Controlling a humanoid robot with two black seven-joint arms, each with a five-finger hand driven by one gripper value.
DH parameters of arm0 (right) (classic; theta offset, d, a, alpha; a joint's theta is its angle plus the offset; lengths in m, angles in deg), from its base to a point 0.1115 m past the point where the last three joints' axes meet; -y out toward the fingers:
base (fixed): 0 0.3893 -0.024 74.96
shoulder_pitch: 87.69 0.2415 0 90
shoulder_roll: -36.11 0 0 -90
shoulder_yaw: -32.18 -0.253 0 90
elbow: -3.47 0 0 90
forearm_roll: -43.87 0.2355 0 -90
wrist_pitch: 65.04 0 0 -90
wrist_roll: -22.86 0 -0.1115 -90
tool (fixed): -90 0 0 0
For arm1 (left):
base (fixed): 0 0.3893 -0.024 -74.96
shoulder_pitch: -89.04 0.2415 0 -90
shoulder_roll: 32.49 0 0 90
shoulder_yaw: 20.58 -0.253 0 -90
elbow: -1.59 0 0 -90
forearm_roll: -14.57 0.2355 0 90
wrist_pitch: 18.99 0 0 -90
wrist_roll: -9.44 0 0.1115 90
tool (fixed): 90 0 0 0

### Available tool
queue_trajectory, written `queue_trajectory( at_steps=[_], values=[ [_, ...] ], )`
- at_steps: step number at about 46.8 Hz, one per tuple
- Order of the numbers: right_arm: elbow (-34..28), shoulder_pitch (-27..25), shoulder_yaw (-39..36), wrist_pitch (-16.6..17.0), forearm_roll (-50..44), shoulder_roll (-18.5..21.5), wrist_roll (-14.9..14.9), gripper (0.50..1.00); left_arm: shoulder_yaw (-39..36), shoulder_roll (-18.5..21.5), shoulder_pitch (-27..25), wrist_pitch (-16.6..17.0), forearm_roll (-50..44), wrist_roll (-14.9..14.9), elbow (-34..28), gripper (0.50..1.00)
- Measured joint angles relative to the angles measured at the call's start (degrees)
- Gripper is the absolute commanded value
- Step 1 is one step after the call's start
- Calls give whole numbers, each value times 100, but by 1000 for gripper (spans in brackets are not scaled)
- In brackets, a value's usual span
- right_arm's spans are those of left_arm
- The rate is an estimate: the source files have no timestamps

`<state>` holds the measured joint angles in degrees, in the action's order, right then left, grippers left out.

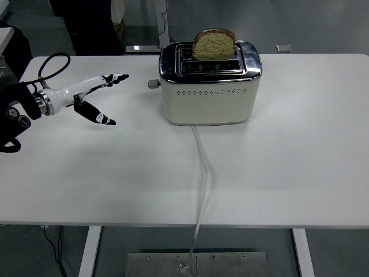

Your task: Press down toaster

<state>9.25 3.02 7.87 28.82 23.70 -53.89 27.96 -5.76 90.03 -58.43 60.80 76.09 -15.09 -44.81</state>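
A cream toaster (209,92) with a chrome top stands at the back middle of the white table (288,161). A slice of brown bread (214,44) sticks up out of its slot. The lever knob (153,83) juts from the toaster's left end, in its raised position. My left hand (98,95) hovers left of the toaster, palm turned edge-on, fingers stretched toward the knob and thumb pointing down. It is open and holds nothing, a short gap away from the knob. The right hand does not show.
A white power cord (202,173) runs from the toaster's front down over the table's near edge. A person's dark legs (86,23) stand behind the table at the top left. A metal base plate (196,262) lies on the floor below.
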Motion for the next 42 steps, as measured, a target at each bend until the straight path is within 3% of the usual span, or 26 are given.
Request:
queue_trajectory(
  at_steps=[11,18,42],
  values=[
    [-2,0,-3,0,1,0,-2,998,-6,-86,-170,-13,-136,10,9,1000],
    [2,0,-3,1,2,0,-2,998,-14,-193,-229,-199,-338,10,22,1000],
    [0,0,0,2,-1,0,-1,1000,-111,-336,-187,-200,-344,10,115,1000]
  ],
)
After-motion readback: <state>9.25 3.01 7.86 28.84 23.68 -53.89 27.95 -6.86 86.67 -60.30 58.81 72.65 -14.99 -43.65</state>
